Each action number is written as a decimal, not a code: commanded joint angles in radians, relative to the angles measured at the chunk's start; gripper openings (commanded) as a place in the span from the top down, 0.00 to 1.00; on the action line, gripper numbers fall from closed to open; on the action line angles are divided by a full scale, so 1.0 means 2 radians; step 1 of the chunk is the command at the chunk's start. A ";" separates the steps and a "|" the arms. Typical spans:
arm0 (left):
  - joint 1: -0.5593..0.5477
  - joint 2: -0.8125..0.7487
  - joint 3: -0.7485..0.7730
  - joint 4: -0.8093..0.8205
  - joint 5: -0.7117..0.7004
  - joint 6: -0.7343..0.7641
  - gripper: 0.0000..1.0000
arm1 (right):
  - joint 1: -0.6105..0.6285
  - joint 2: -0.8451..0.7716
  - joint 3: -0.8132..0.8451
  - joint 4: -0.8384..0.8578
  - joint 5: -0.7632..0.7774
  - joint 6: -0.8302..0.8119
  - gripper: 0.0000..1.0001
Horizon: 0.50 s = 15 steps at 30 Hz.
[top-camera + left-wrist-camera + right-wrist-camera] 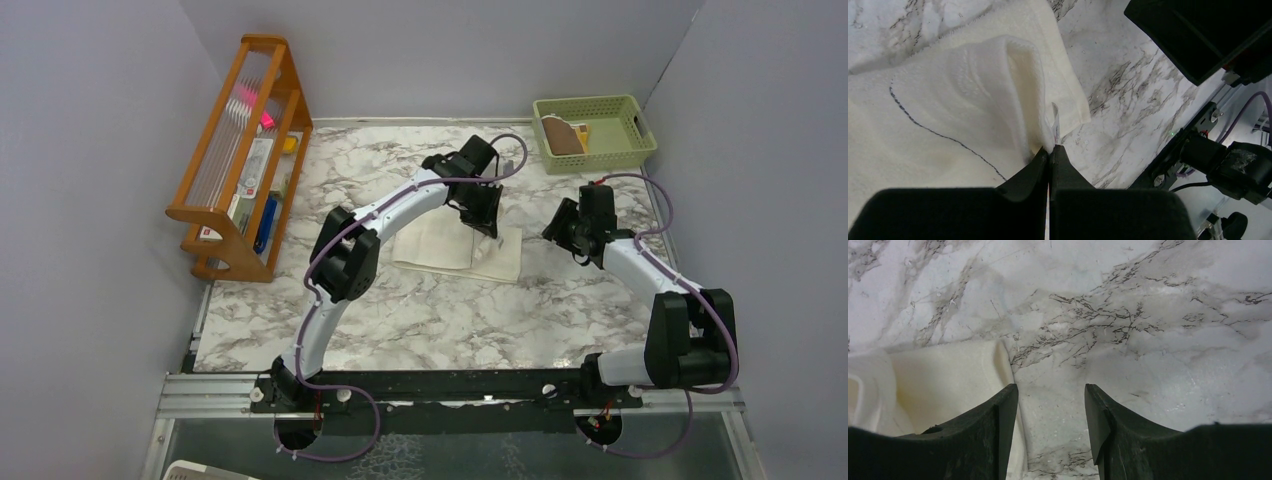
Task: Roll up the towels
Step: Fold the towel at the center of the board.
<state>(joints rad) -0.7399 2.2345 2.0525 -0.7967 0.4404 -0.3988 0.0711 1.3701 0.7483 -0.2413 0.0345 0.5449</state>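
The cream towel (460, 252) lies folded flat in the middle of the marble table. My left gripper (487, 222) is shut on its far right corner and lifts a fold of cloth; in the left wrist view the cream towel (948, 110) bunches up at the closed tips of the gripper (1049, 150), with a small label beside them. My right gripper (565, 232) hovers open just right of the towel; in the right wrist view the towel's edge (948, 385) lies beside the left finger of the open gripper (1050, 390). The brown towel (563, 136) sits in the green basket.
A green basket (600, 105) stands at the back right. A wooden rack (240, 160) with bottles and small items stands along the left edge. Grey walls enclose the table on three sides.
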 commanded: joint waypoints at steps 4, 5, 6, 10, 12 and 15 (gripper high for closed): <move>-0.003 0.020 -0.008 0.061 0.038 -0.038 1.00 | 0.002 -0.010 -0.008 0.012 -0.011 0.004 0.47; -0.004 0.021 -0.007 0.066 0.041 -0.043 1.00 | 0.003 -0.010 -0.008 0.013 -0.010 0.004 0.47; -0.004 0.022 -0.007 0.071 0.046 -0.047 1.00 | 0.002 -0.009 -0.009 0.014 -0.011 0.003 0.47; -0.004 0.023 -0.010 0.085 0.055 -0.061 1.00 | 0.002 -0.004 -0.008 0.016 -0.012 0.004 0.47; -0.004 0.022 -0.015 0.092 0.063 -0.069 1.00 | 0.003 -0.004 -0.009 0.016 -0.013 0.004 0.47; -0.006 0.018 -0.024 0.106 0.077 -0.081 1.00 | 0.002 -0.005 -0.009 0.016 -0.013 0.004 0.47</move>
<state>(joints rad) -0.7406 2.2742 2.0247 -0.6514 0.5198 -0.5121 0.0711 1.3685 0.7380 -0.2379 0.0277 0.5453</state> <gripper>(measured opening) 0.019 0.527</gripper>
